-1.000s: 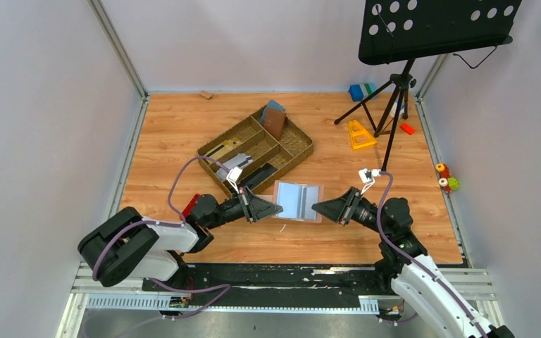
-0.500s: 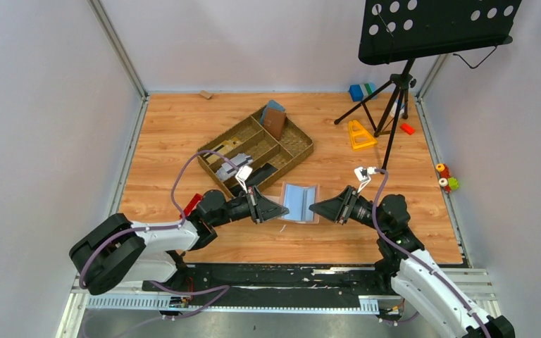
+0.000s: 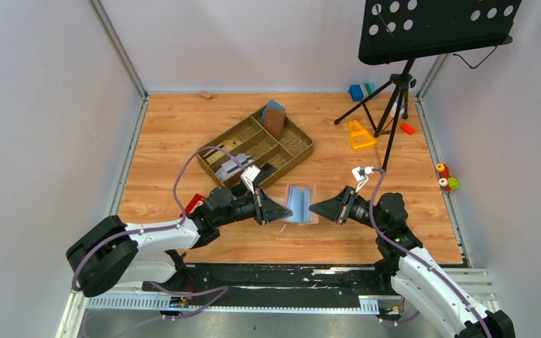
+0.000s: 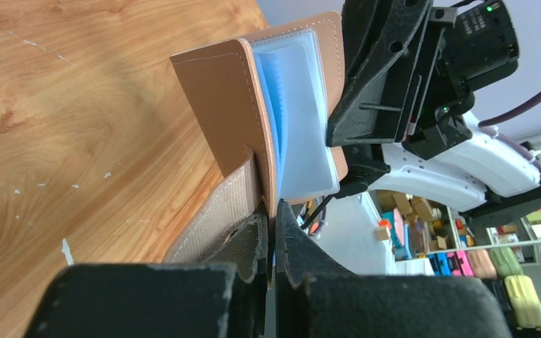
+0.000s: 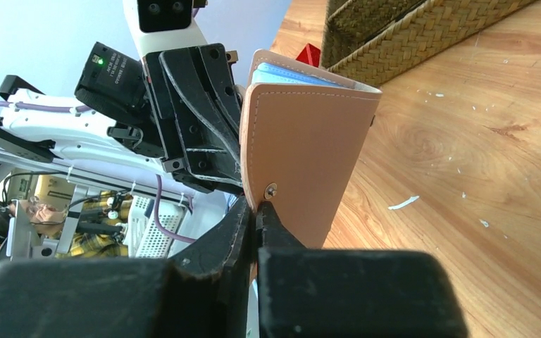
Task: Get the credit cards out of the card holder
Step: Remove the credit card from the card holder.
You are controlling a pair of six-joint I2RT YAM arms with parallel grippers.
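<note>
Top external: wooden table (image 3: 183, 127), left claw (image 3: 282, 210) and right claw (image 3: 313, 208) clamped on card holder (image 3: 297, 203).

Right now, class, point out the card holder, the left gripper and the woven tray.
card holder (image 4: 218, 105), left wrist view, tan outer cover.
left gripper (image 4: 271, 229), left wrist view, between its fingertips.
woven tray (image 3: 300, 132), top view, right rim.

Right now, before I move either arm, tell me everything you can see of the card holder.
The card holder is tan stitched leather outside, with pale blue pockets inside. It stands half-folded like a book over the wooden table, near the wicker tray. The left hand pinches one cover beside its ribbed tab; the right hand pinches the other by a metal snap stud. Whether cards sit inside is unclear.
</note>
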